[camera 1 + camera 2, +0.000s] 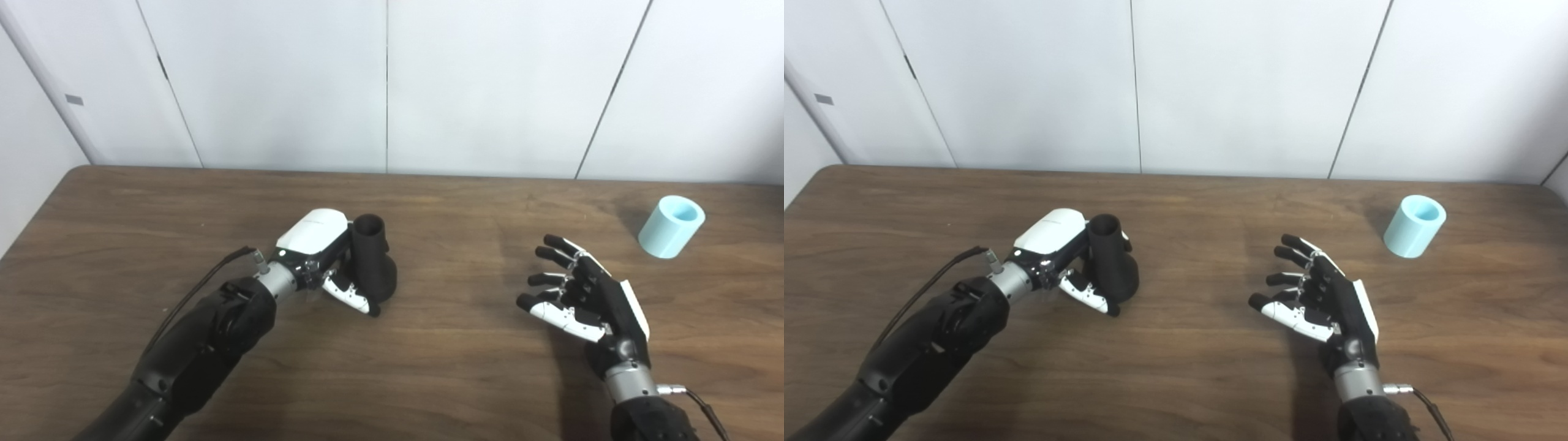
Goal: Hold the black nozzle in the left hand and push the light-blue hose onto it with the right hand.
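Observation:
The black nozzle [373, 263] stands upright on the wooden table [429, 367], narrow open end up, left of centre. My left hand [318, 257] is wrapped around it from the left, thumb across its front and fingers hidden behind it. The light-blue hose [671, 226], a short thick tube, stands upright on the table at the far right, its opening facing up. My right hand [582, 294] is open and empty, fingers spread and pointing left, well to the near left of the hose. Both also show in the right eye view: nozzle [1111, 260], hose [1415, 225].
White wall panels [392, 86] rise just behind the table's far edge. The table's left edge runs diagonally at the far left. Cables trail from both wrists. Bare tabletop lies between the two hands.

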`<action>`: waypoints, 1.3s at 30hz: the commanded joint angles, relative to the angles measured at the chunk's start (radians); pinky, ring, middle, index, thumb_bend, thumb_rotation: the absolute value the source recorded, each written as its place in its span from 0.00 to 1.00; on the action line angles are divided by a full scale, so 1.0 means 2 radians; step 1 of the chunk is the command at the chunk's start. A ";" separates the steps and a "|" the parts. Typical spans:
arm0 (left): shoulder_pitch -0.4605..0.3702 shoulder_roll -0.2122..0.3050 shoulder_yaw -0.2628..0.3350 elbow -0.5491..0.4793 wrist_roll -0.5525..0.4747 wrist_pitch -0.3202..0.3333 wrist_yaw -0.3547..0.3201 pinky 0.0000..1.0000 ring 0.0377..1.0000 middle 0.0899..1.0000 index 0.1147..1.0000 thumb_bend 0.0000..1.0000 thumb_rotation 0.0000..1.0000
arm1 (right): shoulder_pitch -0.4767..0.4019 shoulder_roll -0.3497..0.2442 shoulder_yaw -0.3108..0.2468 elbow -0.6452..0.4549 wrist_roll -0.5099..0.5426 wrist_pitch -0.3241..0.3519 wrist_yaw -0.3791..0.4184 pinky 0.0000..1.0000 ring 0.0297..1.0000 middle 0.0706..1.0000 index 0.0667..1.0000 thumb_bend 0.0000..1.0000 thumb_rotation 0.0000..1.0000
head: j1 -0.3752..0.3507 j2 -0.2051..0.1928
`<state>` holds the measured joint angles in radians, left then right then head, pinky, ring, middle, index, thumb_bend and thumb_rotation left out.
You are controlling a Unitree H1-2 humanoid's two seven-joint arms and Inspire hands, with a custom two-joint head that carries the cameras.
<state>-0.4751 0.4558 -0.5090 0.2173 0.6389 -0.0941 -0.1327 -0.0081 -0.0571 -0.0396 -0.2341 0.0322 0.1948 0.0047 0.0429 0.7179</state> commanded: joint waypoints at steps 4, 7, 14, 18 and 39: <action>0.045 0.027 -0.036 0.039 0.038 0.060 -0.098 0.36 0.43 0.48 0.63 0.90 0.00 | -0.018 -0.004 -0.005 -0.026 0.009 -0.011 0.004 0.41 0.57 0.75 0.75 0.68 0.10 | 0.003 0.002; 0.044 0.029 -0.039 0.037 0.040 0.063 -0.102 0.40 0.47 0.52 0.63 0.88 0.00 | -0.018 -0.005 -0.005 -0.027 0.009 -0.011 0.005 0.41 0.57 0.75 0.75 0.68 0.09 | 0.003 0.002; 0.054 0.020 -0.027 0.050 0.018 0.033 -0.069 0.44 0.43 0.44 0.47 0.54 0.00 | -0.017 -0.003 -0.004 -0.036 0.010 0.001 0.003 0.42 0.58 0.75 0.75 0.66 0.06 | 0.003 0.005; 0.060 0.013 -0.021 0.063 0.009 0.009 -0.047 0.42 0.40 0.43 0.43 0.51 0.00 | -0.017 -0.003 -0.003 -0.039 0.006 0.007 0.000 0.42 0.58 0.75 0.75 0.65 0.06 | 0.002 0.007; 0.075 -0.019 -0.040 0.111 0.034 -0.050 0.045 0.28 0.36 0.42 0.44 0.50 0.00 | -0.018 -0.007 -0.005 -0.035 0.012 0.000 0.005 0.42 0.58 0.76 0.75 0.64 0.05 | -0.006 0.008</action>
<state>-0.4644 0.4191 -0.5114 0.3471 0.6580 -0.1996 0.0549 -0.0164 -0.0614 -0.0438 -0.2729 0.0507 0.2267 0.0048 0.0414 0.7363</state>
